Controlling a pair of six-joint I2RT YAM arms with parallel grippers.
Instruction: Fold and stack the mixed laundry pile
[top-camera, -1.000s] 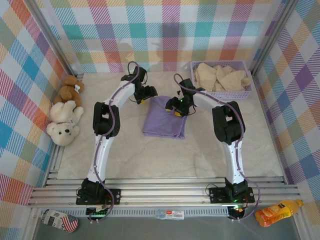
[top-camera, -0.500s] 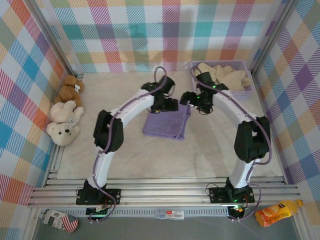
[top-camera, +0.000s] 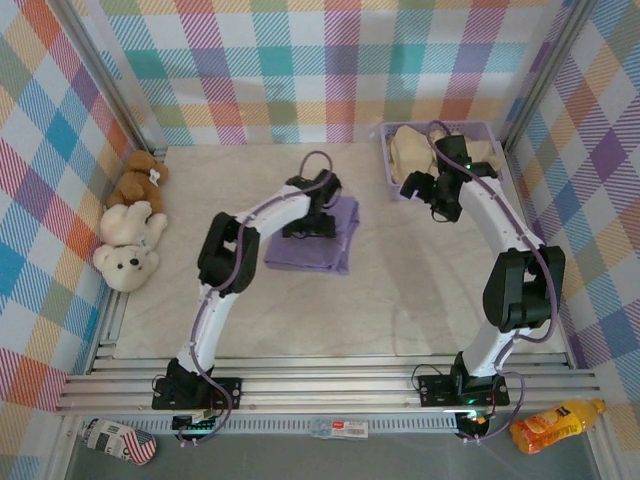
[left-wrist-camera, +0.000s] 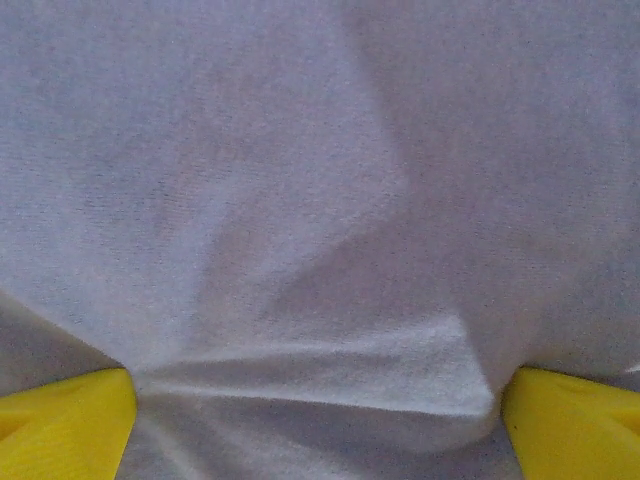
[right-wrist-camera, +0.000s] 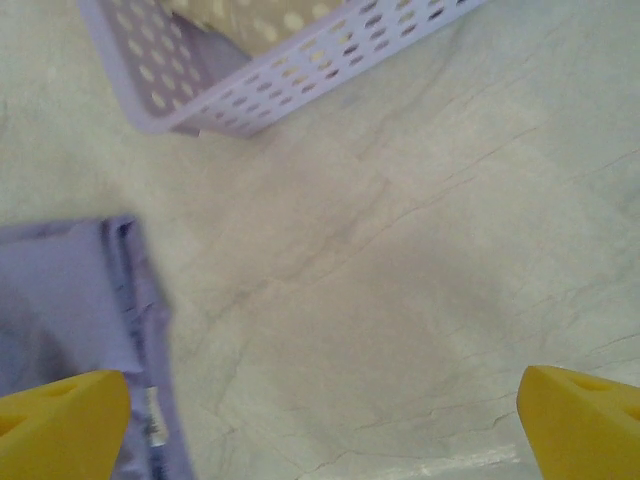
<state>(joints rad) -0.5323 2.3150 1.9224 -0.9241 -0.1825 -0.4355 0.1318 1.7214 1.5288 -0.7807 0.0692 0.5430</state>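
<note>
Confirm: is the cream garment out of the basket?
No, the cream garment lies bunched inside the lavender mesh basket.

pastel plaid walls, pale marbled tabletop, aluminium rails along near edge

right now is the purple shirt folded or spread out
Folded: the purple shirt lies as a compact, layered rectangle on the table.

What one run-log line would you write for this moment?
left gripper: open, close over folded lavender shirt | right gripper: open, over table near basket | cream garment: in basket, unfolded
</note>
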